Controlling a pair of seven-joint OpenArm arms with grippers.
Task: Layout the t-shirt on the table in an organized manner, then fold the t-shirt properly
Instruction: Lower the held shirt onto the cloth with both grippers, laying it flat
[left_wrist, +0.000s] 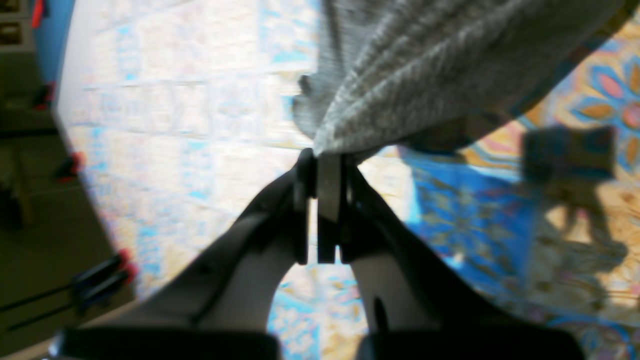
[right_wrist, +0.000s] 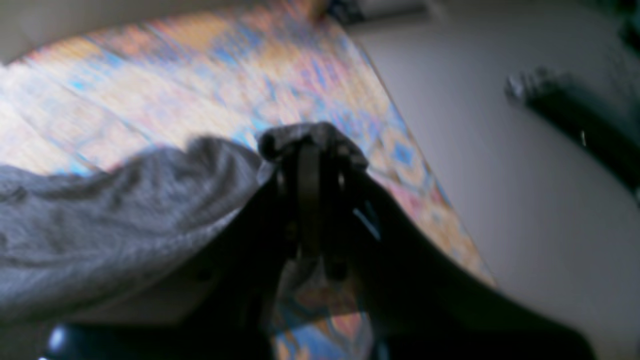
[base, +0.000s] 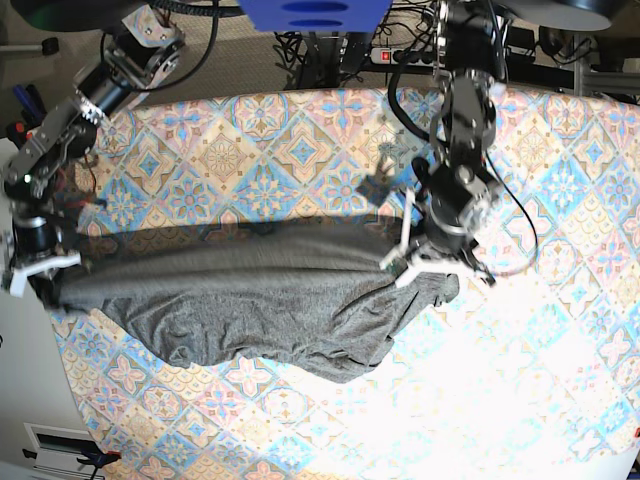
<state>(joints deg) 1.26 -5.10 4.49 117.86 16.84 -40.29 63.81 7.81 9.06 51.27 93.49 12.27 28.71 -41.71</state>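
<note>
The dark heather-grey t-shirt (base: 270, 300) hangs stretched in a long band between my two grippers, its lower edge sagging toward the table (base: 560, 380). At the shirt's right end in the base view, my left gripper (base: 430, 268) is shut on it. The left wrist view shows that gripper (left_wrist: 320, 157) pinching a bunched corner of the t-shirt (left_wrist: 425, 65) above the tiled cloth (left_wrist: 175, 125). My right gripper (base: 40, 272) holds the other end at the table's left edge. In the right wrist view, fabric (right_wrist: 100, 200) wraps over that shut gripper (right_wrist: 310, 145).
The table's left edge (base: 60, 350) lies right under my right gripper, with floor beyond it. Red-tipped clamps (left_wrist: 100, 280) grip a table edge in the left wrist view. Cables and a power strip (base: 400, 55) run behind the table's far edge.
</note>
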